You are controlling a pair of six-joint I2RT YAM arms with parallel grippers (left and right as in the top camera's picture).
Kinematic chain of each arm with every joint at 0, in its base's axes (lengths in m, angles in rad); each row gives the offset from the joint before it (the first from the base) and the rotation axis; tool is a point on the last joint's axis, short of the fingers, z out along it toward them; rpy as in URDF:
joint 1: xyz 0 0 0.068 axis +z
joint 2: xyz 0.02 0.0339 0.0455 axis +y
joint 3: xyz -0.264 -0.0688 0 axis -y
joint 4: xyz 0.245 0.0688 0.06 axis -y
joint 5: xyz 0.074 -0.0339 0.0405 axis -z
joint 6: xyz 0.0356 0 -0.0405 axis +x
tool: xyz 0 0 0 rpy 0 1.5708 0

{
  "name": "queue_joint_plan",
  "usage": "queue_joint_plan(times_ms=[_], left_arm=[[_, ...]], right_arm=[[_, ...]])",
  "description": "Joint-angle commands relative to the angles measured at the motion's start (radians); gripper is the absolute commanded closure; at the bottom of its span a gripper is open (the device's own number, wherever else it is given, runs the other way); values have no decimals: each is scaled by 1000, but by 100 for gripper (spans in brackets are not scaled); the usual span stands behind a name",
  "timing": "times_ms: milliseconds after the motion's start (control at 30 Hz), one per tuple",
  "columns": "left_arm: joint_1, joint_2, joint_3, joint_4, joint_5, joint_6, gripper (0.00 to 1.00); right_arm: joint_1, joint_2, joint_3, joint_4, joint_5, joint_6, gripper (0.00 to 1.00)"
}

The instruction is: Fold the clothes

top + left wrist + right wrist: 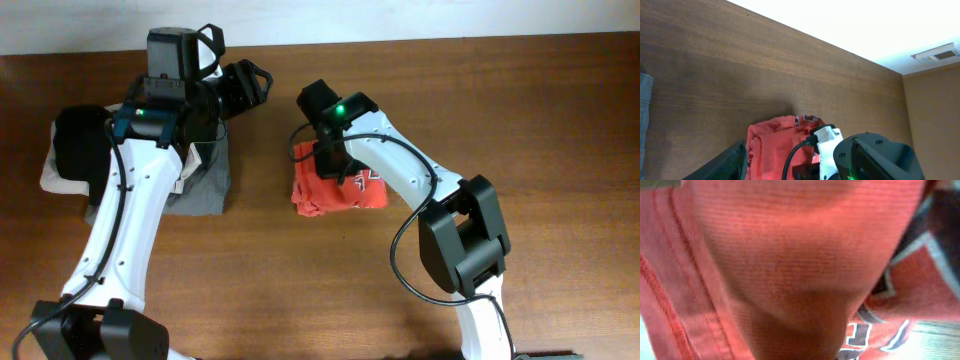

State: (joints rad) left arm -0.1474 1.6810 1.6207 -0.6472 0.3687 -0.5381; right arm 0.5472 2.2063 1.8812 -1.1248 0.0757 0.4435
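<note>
The clothes, a red-orange T-shirt (345,196), lie bunched into a small folded packet at the table's middle, white dark-outlined lettering (366,180) showing on top. My right gripper (326,160) is down on the packet's back left part. In the right wrist view red fabric (790,255) fills the frame and hides the fingers; some lettering (895,325) shows at lower right. My left gripper (256,84) hovers open left of the shirt, holding nothing. Its wrist view shows two dark fingers (726,164), the shirt (771,146) and the right arm (875,157).
A stack of folded garments sits at the left under my left arm: grey (200,186), black (80,145) and beige (52,176). The grey edge (644,110) shows in the left wrist view. The table's back edge (450,38) runs along the top.
</note>
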Motion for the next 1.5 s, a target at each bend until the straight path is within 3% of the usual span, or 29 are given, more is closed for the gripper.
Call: queue_joint_plan(times_ms=[0, 367, 567, 767, 1067, 1267, 1467], left_arm=[[16, -38, 11, 0, -11, 21, 34], [57, -48, 11, -29, -11, 43, 34], [57, -48, 11, -26, -11, 47, 34], [57, -48, 11, -23, -10, 47, 34], [57, -48, 11, -16, -11, 47, 35], [57, -48, 11, -16, -11, 47, 34], [57, -48, 11, -23, -10, 47, 34]], right_arm=[[39, -1, 6, -5, -100, -24, 96], [-42, -19, 89, -89, -124, -47, 96], [-195, -53, 107, -193, -101, -140, 96], [-392, -53, 107, -339, 45, -175, 96], [-599, -55, 108, -383, 165, -227, 96], [-546, -55, 108, -378, 142, -226, 96], [-349, -54, 107, -287, 89, -148, 95]])
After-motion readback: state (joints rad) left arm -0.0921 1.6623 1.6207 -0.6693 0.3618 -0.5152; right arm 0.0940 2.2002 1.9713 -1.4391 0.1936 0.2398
